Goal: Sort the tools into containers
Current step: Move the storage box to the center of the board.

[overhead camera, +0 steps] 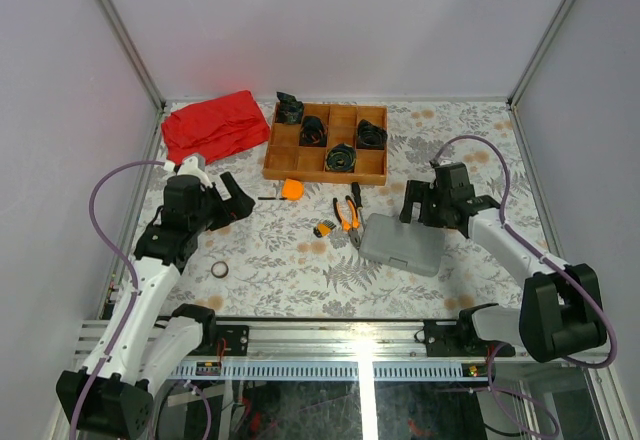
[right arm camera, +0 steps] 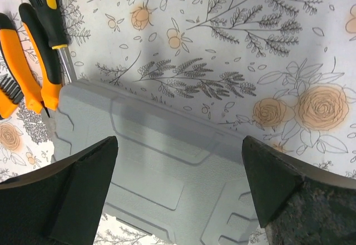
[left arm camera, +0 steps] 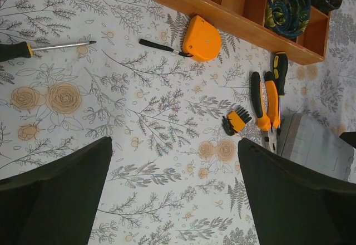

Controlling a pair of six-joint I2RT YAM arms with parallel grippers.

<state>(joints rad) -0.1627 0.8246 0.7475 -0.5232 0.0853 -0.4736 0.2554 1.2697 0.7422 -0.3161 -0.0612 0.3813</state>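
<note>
The closed grey tool case [overhead camera: 400, 245] [right arm camera: 167, 167] lies right of centre, with my open right gripper [overhead camera: 430, 210] [right arm camera: 178, 184] hovering over its lid, holding nothing. Left of the case lie orange-handled pliers [overhead camera: 347, 218] [left arm camera: 266, 108] [right arm camera: 33, 72], a black-and-yellow screwdriver [overhead camera: 356, 195] [right arm camera: 47, 5] and a small yellow-grey piece [overhead camera: 324, 228] [left arm camera: 236, 121]. The orange tape measure [overhead camera: 292, 189] [left arm camera: 201, 38] sits by the wooden tray. A second screwdriver [left arm camera: 39, 48] lies farther left. My left gripper [overhead camera: 238, 200] [left arm camera: 175, 189] hangs open and empty above bare cloth. A thin black ring [overhead camera: 219, 271] lies near the front left.
The brown wooden compartment tray [overhead camera: 325, 165] [left arm camera: 239, 11] stands at the back centre with black coiled bundles [overhead camera: 342, 157] in it. A crumpled red cloth [overhead camera: 210, 125] lies at the back left. Walls enclose the flowered table on three sides.
</note>
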